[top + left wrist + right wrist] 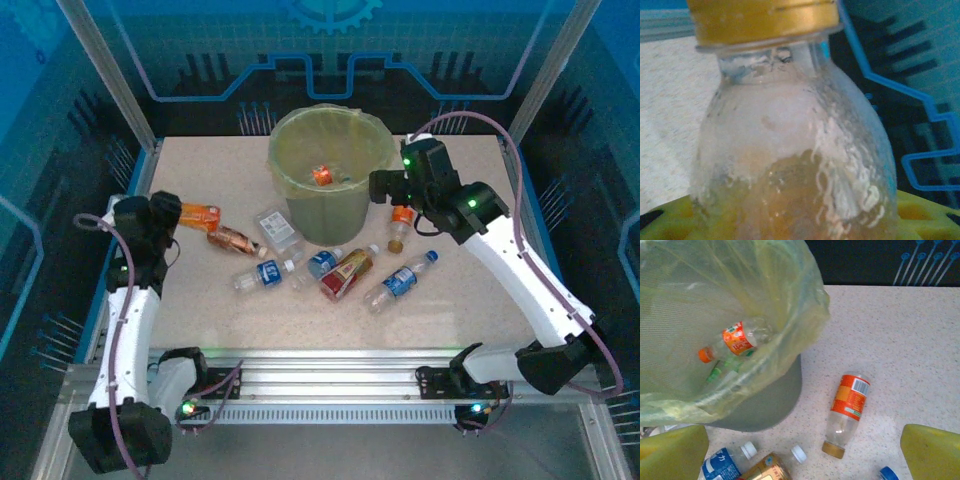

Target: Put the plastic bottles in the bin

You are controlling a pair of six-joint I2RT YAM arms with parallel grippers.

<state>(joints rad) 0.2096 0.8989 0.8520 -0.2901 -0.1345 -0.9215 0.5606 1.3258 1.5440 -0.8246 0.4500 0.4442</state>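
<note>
Pinching an orange-labelled, gold-capped bottle (790, 150) is the left pincer (795, 220); the right pincer (802, 455) gapes wide.

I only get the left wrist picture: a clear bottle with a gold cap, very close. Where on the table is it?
Observer: On the left of the table; the left gripper is at one end of that orange-labelled bottle.
Visitor: Is anything put away yet?
Observer: Yes, an orange-capped bottle lies inside the bin.
Visitor: And the other arm?
Observer: The right gripper is open beside the bin, above a second orange-labelled bottle.
</note>
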